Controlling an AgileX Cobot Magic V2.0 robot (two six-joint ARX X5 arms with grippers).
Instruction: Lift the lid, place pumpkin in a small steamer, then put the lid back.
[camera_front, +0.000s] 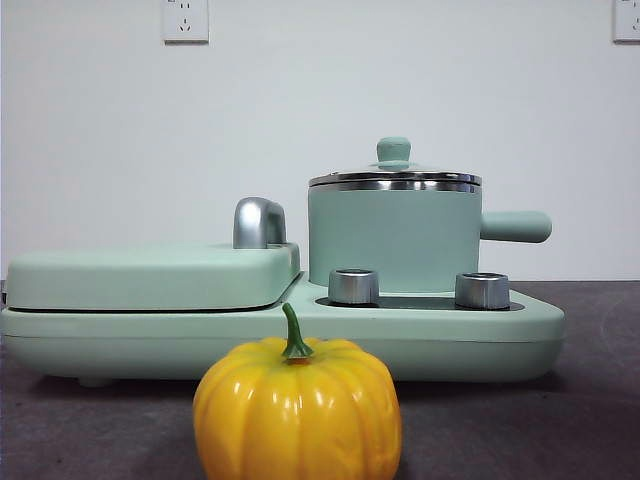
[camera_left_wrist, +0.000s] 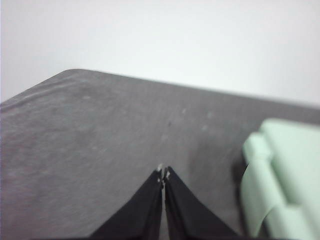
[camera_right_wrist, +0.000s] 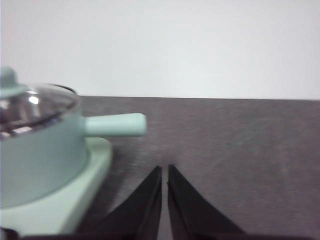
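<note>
The yellow-orange pumpkin (camera_front: 297, 408) with a green stem stands on the dark table, in front of the mint-green cooker. The small steamer (camera_front: 393, 238), a mint-green pot with a side handle, sits on the cooker's right half. The glass lid (camera_front: 394, 176) with a mint-green knob rests on it. The steamer (camera_right_wrist: 37, 155) and lid (camera_right_wrist: 30, 105) also show in the right wrist view. My right gripper (camera_right_wrist: 164, 170) is shut and empty over the table beside the steamer's handle. My left gripper (camera_left_wrist: 163, 172) is shut and empty over the table next to the cooker's other end.
The mint-green cooker base (camera_front: 450, 330) carries a flat griddle cover (camera_front: 150, 275) with a chrome handle (camera_front: 258, 222) on its left half and two steel dials (camera_front: 353, 286) in front of the steamer. A white wall stands behind. The cooker's end (camera_left_wrist: 280, 185) shows in the left wrist view.
</note>
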